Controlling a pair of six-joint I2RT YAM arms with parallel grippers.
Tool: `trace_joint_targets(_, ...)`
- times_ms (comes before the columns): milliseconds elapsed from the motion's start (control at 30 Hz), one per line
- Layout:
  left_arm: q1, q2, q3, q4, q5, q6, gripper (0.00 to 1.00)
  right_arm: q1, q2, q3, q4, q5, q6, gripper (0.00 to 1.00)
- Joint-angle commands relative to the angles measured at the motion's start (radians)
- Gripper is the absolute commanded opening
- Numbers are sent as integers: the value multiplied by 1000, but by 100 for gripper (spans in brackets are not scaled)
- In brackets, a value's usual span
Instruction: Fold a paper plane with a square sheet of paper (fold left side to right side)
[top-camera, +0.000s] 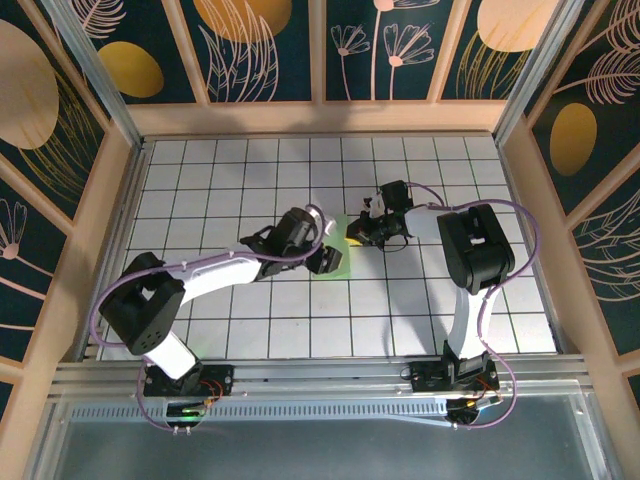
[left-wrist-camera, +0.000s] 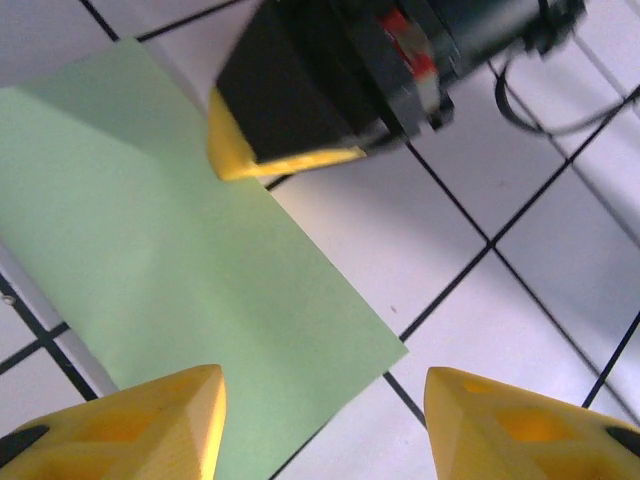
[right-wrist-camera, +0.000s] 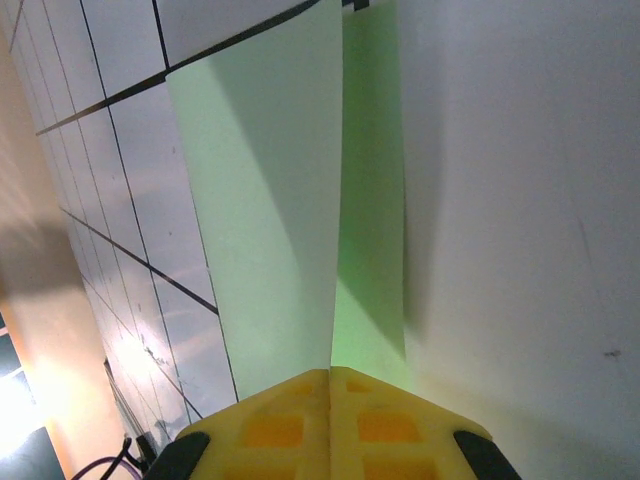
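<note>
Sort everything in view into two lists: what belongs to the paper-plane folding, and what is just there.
Belongs to the job:
square sheet of paper, pale green
left gripper, open above it
right gripper, shut on its edge

Just there:
white grid table
patterned walls

Top view: square sheet of paper (top-camera: 337, 264) mostly hidden under left gripper (top-camera: 322, 258) and right gripper (top-camera: 358, 233). Right wrist view: sheet's near end hidden behind fingertips (right-wrist-camera: 300, 410), far end mostly in view.
</note>
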Motion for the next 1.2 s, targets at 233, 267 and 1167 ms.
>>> trace_joint_targets(233,-185,128,148,-142,-360,152,63,-10,-25,31,-27,0,-13,0)
trace_joint_targets(267,-193,149,164,-150,-374,156,64,-9,-25,31,-25,1,-14,0)
trace_joint_targets(1167,-242,296,273,-193,-540,142,24,-18,-22,45,-44,17,-39,1)
